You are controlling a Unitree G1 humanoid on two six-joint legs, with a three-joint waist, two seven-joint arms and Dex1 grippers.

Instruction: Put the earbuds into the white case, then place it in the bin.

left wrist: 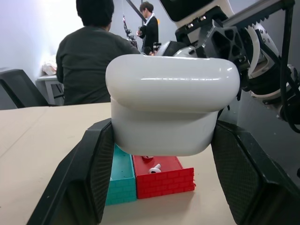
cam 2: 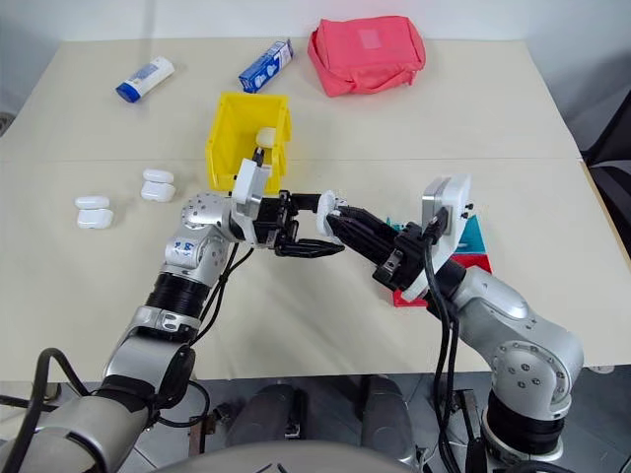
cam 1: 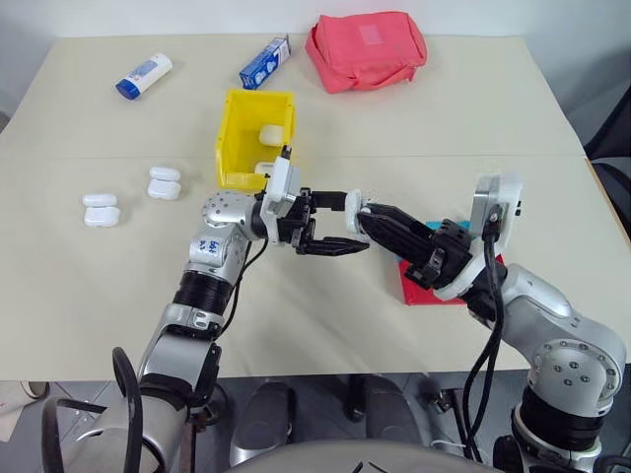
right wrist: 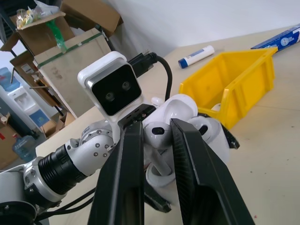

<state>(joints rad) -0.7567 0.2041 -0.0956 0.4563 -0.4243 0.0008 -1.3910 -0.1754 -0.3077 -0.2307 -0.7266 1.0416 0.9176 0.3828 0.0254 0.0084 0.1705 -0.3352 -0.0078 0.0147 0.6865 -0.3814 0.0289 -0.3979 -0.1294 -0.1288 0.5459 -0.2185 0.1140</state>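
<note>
My left gripper [cam 1: 340, 223] is held above the middle of the table, shut on a white case [left wrist: 171, 84] that sits between its two black fingers. From the right wrist view the case's lid [right wrist: 180, 110] looks open. My right gripper [right wrist: 157, 126] reaches in from the right, shut on a small white earbud [right wrist: 157, 135], and its tips are right at the case [cam 1: 353, 204]. Another earbud [left wrist: 153, 168] lies in the red tray [left wrist: 164, 180]. The yellow bin [cam 1: 242, 138] stands just behind my left gripper and holds two white cases.
Two open white cases [cam 1: 101, 209] [cam 1: 164, 182] lie at the left. A white-and-blue tube [cam 1: 144, 76], a blue box [cam 1: 264, 62] and a red pouch [cam 1: 367, 49] sit at the back. A teal tray [left wrist: 119, 180] adjoins the red one. A person [left wrist: 89, 61] sits beyond the table.
</note>
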